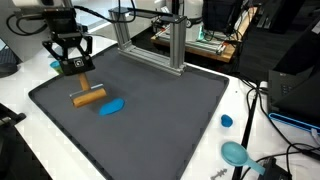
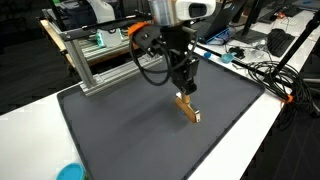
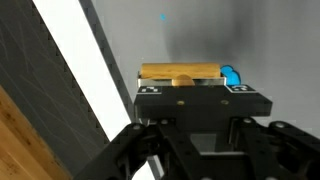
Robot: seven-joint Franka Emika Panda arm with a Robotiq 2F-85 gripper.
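Note:
My gripper [image 1: 68,52] [image 2: 183,75] hangs over the far left part of the dark grey mat [image 1: 160,115], partly open, holding a wooden roller. In the wrist view the black shape with white square markers is the fingertips of the gripper [image 3: 197,118]. Just beyond it is the roller, held in the gripper. A blue oval piece [image 1: 111,106] [image 3: 232,75] rests beside the roller's end.
An aluminium frame [image 1: 150,40] [image 2: 100,55] stands at the mat's back edge. A small blue cap [image 1: 227,121] and a teal scoop [image 1: 235,153] lie on the white table beside the mat, near cables. Another teal thing [image 2: 70,172] sits off the mat's corner.

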